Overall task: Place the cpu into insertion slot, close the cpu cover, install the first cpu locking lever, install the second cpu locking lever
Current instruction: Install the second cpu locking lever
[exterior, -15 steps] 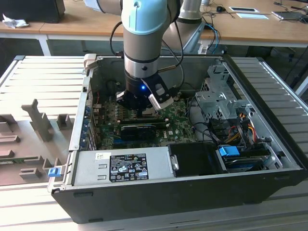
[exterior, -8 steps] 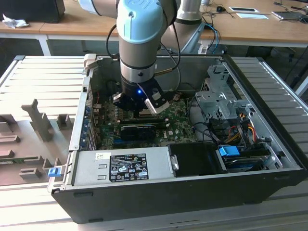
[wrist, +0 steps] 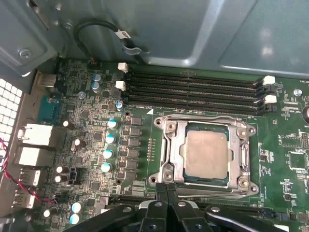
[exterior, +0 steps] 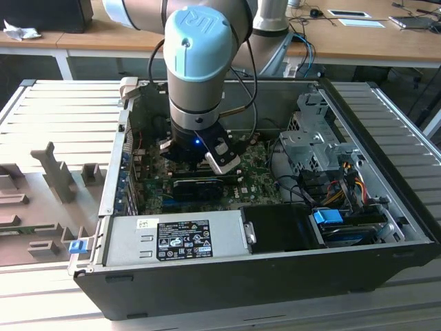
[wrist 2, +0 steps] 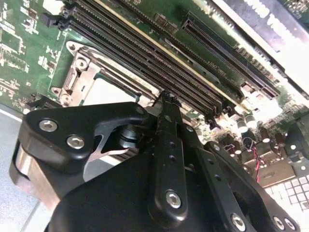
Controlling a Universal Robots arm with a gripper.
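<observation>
First wrist view shows the cpu (wrist: pixel 206 153) lying flat in the insertion slot (wrist: pixel 169 159), its pale metal top seen through the window of the cpu cover (wrist: pixel 241 159), which lies down over the socket frame. Whether either locking lever is latched is hard to make out. The gripper (wrist: pixel 167 189) sits at the socket's near edge with its two black fingertips pressed together and nothing between them; the rest of its linkage is cut off by the picture's border.

In the second wrist view the gripper body (wrist 2: pixel 164 159) blocks most of the socket, so just a corner of the frame and a pale patch of the chip show beyond it. Four long black memory slots (wrist: pixel 193 92) run beside the socket, with a row of capacitors (wrist: pixel 110 145) on its other side.

In the exterior view the arm (exterior: pixel 203 62) reaches down into the open computer case (exterior: pixel 275 276) and hides the socket entirely. A power supply (exterior: pixel 172 238) with a white and a black label lies along the case's near wall; the print is too small to make out. A grey foam tray (exterior: pixel 41 200) stands at the exterior view's left.
</observation>
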